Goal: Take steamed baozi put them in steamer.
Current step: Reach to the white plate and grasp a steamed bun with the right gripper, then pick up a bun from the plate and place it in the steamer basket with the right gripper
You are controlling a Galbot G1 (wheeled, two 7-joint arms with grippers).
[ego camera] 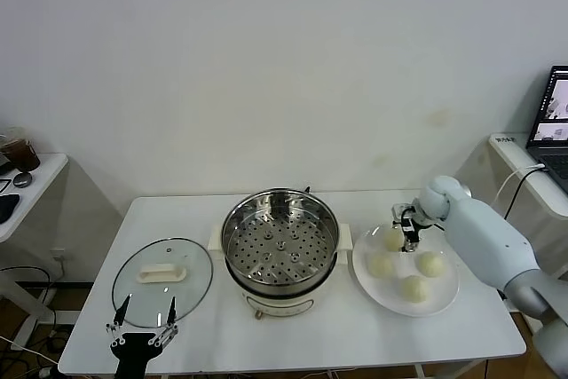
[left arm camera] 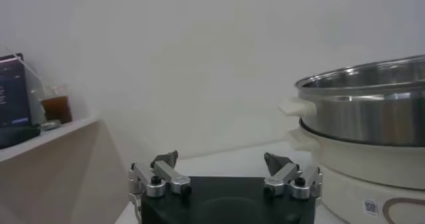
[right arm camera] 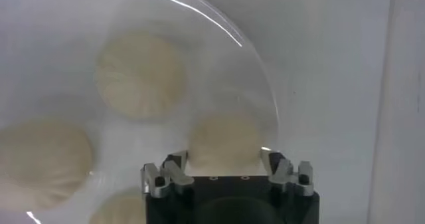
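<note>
Left gripper: the black left gripper (ego camera: 142,312) hovers at the near left edge of the white table (ego camera: 222,335), fingers spread wide with nothing between them, just in front of the lid.
Glass lid: a round clear glass lid with a white handle (ego camera: 162,281) lies flat on the table's left side, beside the steamer.
Steamer: the round shiny steel steamer with a perforated tray, on a cream-white electric base (ego camera: 280,250), stands at the middle of the table; its tray holds no buns. In the left wrist view its steel wall and pale base (left arm camera: 372,129) rise beside the left gripper's fingers.
Plate: a flat round white plate (ego camera: 444,295) sits on the table's right side, just beside the steamer.
Steamed baozi: four small round pale cream-white steamed baozi (ego camera: 414,288) rest on the plate, close together.
Right gripper: the right gripper (ego camera: 405,228) is lowered over the plate's far edge, its fingers either side of the farthest bun (right arm camera: 224,139); the fingers stand apart, and whether they touch the bun cannot be told.
</note>
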